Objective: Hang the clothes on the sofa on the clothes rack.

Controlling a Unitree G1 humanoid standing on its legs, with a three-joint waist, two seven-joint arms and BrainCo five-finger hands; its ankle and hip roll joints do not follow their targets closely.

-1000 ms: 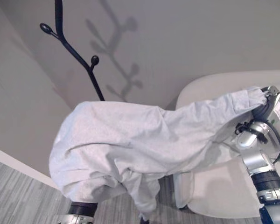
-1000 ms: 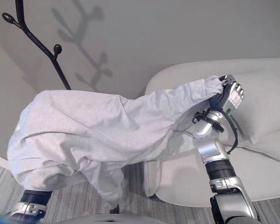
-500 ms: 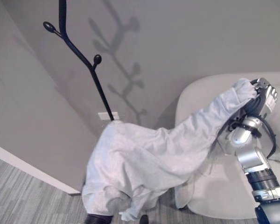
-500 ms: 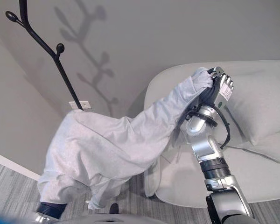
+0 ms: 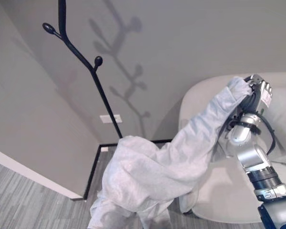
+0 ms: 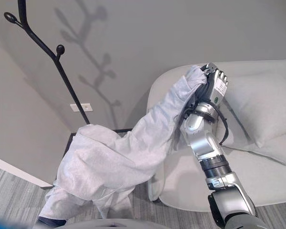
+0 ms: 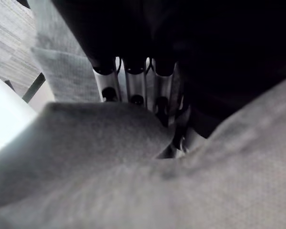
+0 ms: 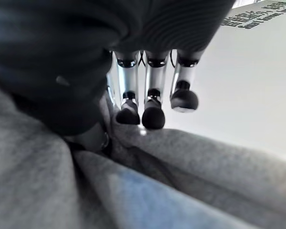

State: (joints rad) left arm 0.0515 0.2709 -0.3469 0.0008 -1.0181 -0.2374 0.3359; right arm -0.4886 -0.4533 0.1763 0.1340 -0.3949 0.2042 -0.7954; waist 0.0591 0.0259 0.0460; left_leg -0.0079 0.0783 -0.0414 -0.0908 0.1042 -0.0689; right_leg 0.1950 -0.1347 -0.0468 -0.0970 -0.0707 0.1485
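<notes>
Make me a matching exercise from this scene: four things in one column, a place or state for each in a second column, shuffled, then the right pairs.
Things:
1. garment
2. clothes rack
3. right hand
4. sofa

Places or states:
A. black, standing bare by the wall
B. light, behind the raised arm
C. pale grey, stretched from the raised hand down to the lower left
D. raised, fingers curled round cloth

Pairs: 1-C, 2-A, 3-D, 4-B

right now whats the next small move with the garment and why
Probably raise the right hand higher: the grey garment sags low between both hands, its high end pinched by the right hand over the sofa, well below the rack's hooks.
</notes>
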